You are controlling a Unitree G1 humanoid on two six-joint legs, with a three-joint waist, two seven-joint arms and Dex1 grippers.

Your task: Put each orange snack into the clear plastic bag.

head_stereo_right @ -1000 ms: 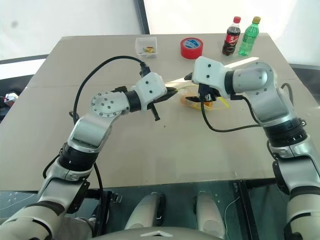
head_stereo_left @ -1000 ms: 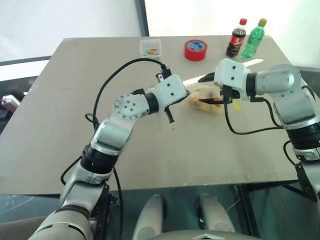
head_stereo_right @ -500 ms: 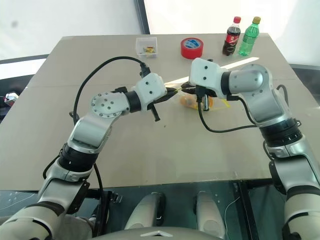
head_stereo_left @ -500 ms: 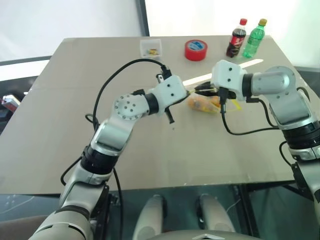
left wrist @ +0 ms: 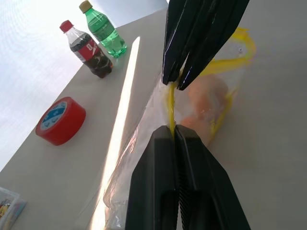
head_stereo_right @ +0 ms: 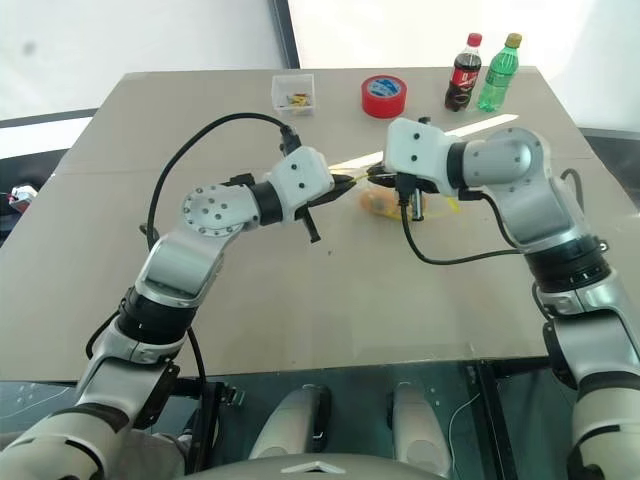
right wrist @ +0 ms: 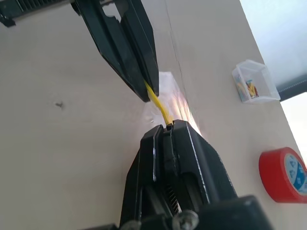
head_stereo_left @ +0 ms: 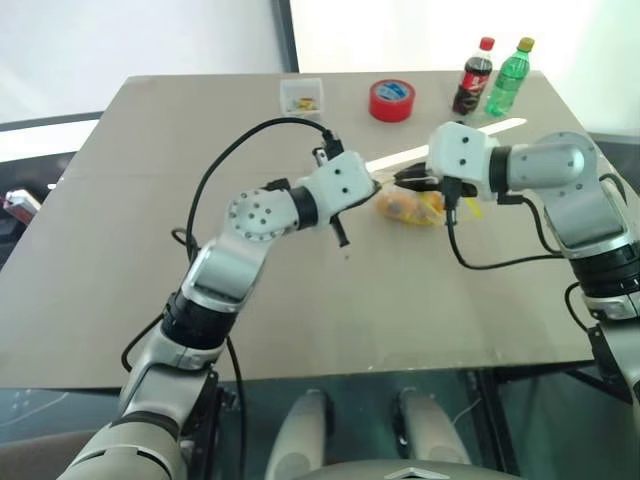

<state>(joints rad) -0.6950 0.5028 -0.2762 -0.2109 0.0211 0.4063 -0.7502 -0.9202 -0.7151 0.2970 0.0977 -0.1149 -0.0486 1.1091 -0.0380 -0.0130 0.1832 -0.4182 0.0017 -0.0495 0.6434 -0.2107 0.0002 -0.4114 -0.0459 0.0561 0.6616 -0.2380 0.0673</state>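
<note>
At frame centre the crinkly clear plastic bag holds the orange snacks; both the left gripper and right gripper pinch its yellow strip. A red tape roll, two bottles and a small clear box stand along the upper edge. A second ago the right gripper gaped open.

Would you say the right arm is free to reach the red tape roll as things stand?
Probably not yet: the right gripper is shut on the bag's yellow strip, opposite the left gripper. The tape roll itself stands unobstructed behind it.
</note>
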